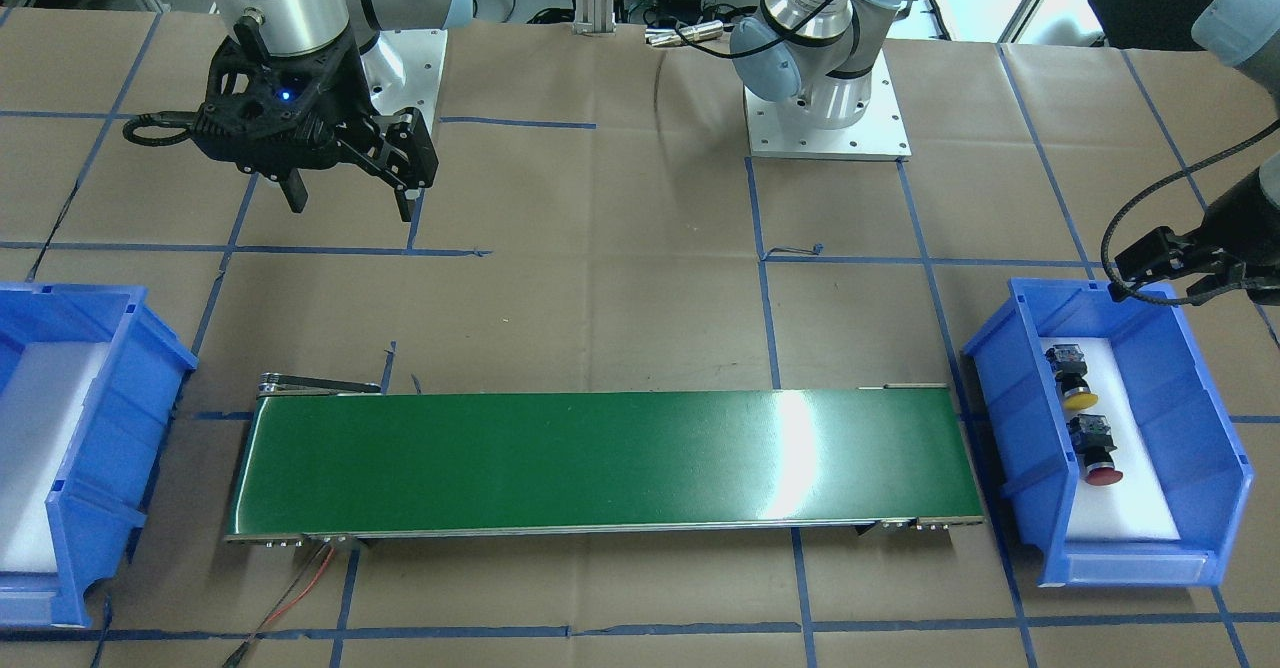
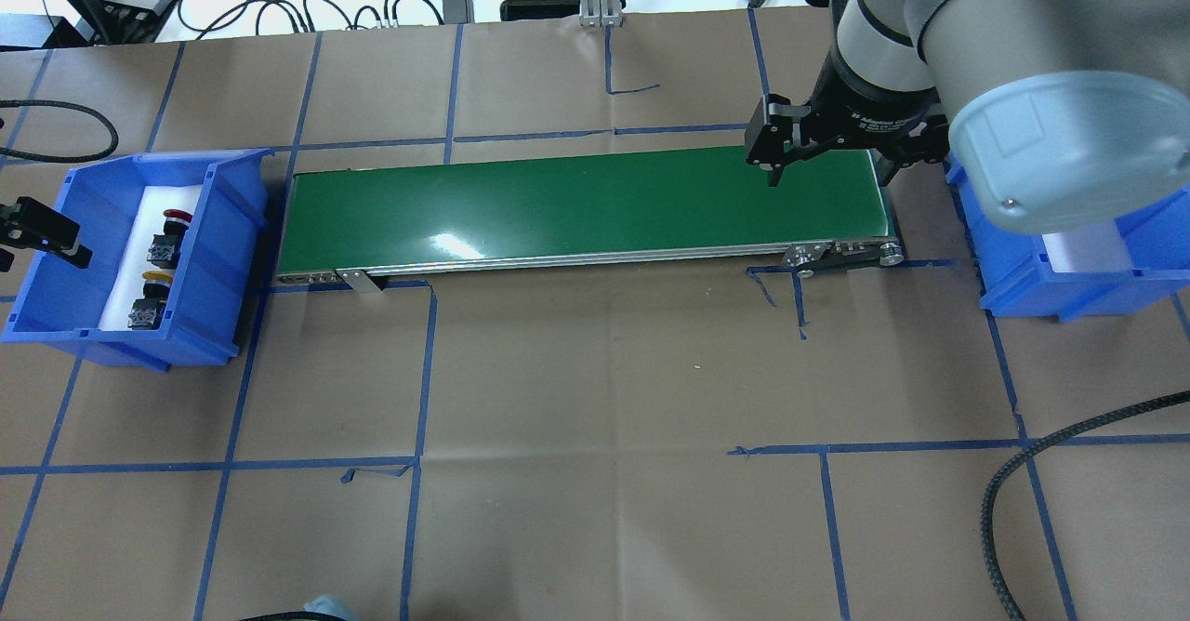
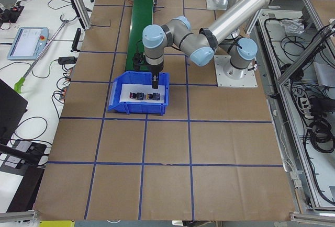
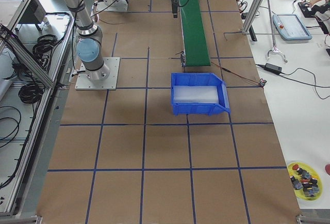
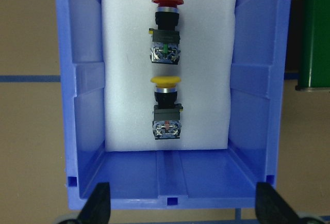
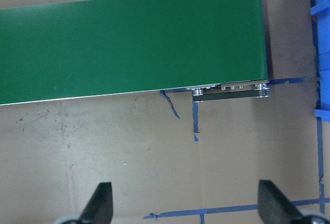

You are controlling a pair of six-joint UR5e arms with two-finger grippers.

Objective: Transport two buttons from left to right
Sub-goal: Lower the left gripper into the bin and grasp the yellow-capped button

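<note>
In the blue bin (image 5: 82,105) left of the conveyor (image 1: 600,458), yellow button (image 5: 166,108) and red button (image 5: 165,33) sit untouched. Left end effector (image 5: 183,203) hovers above, spread wide; right end effector (image 1: 351,206) is open too. Next up, probably: drop and pinch one.

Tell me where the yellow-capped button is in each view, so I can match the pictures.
Front-facing: yellow-capped button at right, in the blue bin, above the red-capped button.
Overhead: button at left, below the red one.
Exterior left: button centre, right-hand of two.
Exterior right: not visible.
Left wrist: button centre, below the red one.
Right wrist: not in it.
Shared landmark: green conveyor belt, in all six views.
</note>
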